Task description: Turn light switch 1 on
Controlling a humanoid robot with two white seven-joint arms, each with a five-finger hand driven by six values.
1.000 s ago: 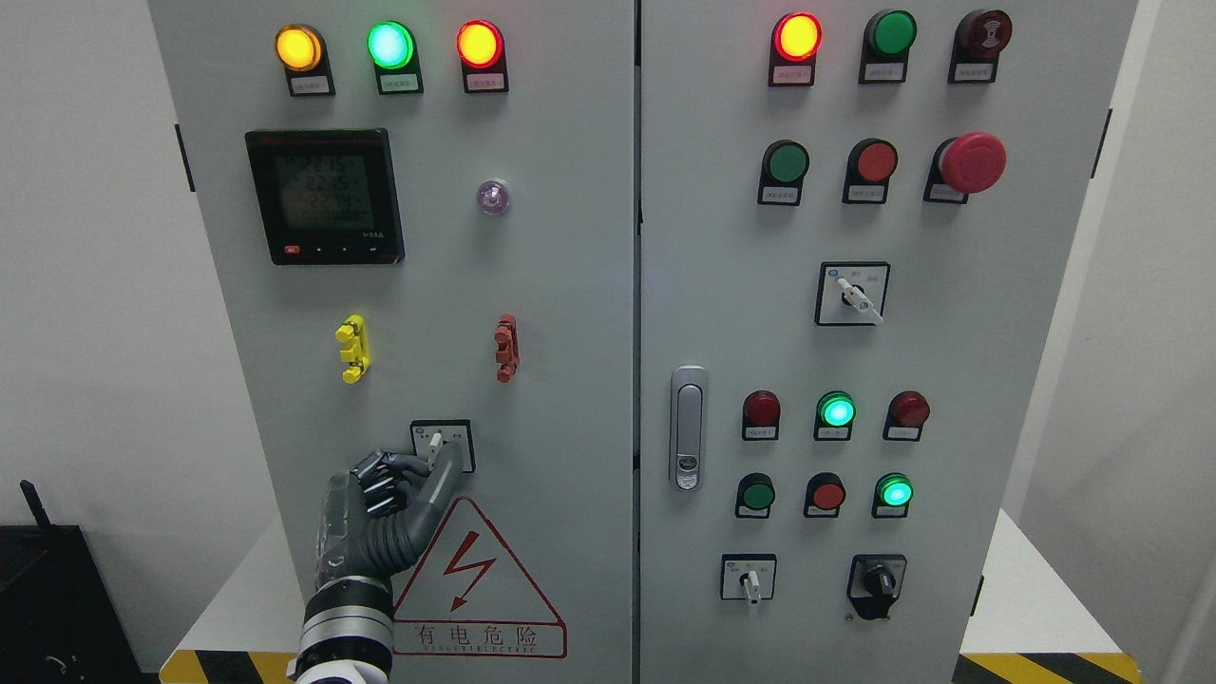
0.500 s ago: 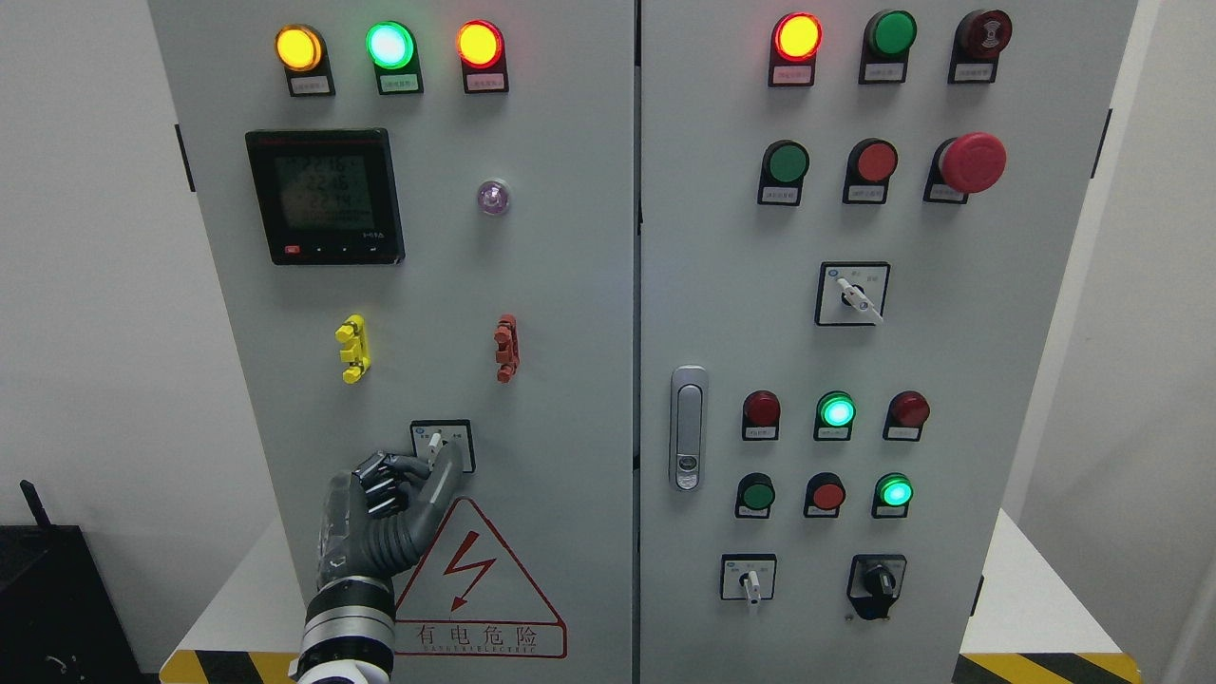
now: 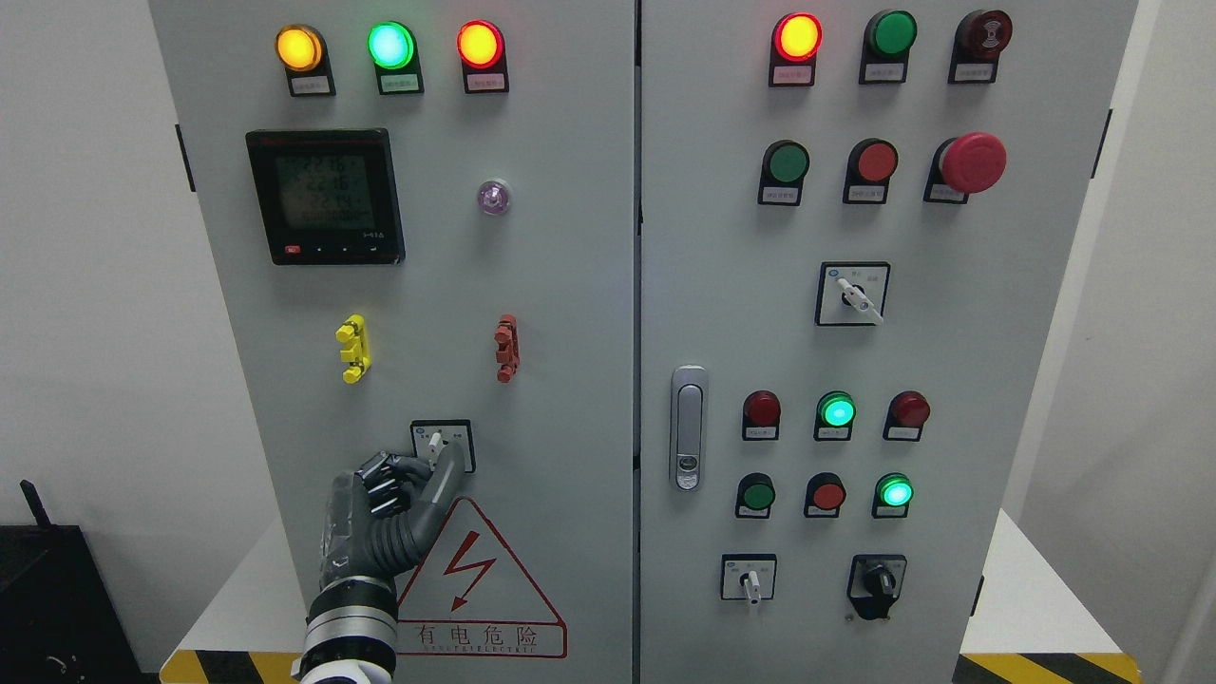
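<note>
The selector switch (image 3: 435,439) sits in a black-framed plate low on the left cabinet door, and its white lever points up. My left hand (image 3: 432,465) comes up from the bottom edge and is closed around the lower part of the switch. The curled fingers (image 3: 394,472) are on its left and the thumb (image 3: 450,467) is on its right. The hand hides the knob's base. The right arm is out of view.
A red triangular hazard sticker (image 3: 475,584) lies just below the hand. Yellow (image 3: 352,348) and red (image 3: 507,348) clips are above the switch. The right door has a handle (image 3: 688,427), lit buttons and more selector switches (image 3: 749,578). A black box (image 3: 47,598) stands at lower left.
My left hand has stayed in place at the switch. The white lever still points up.
</note>
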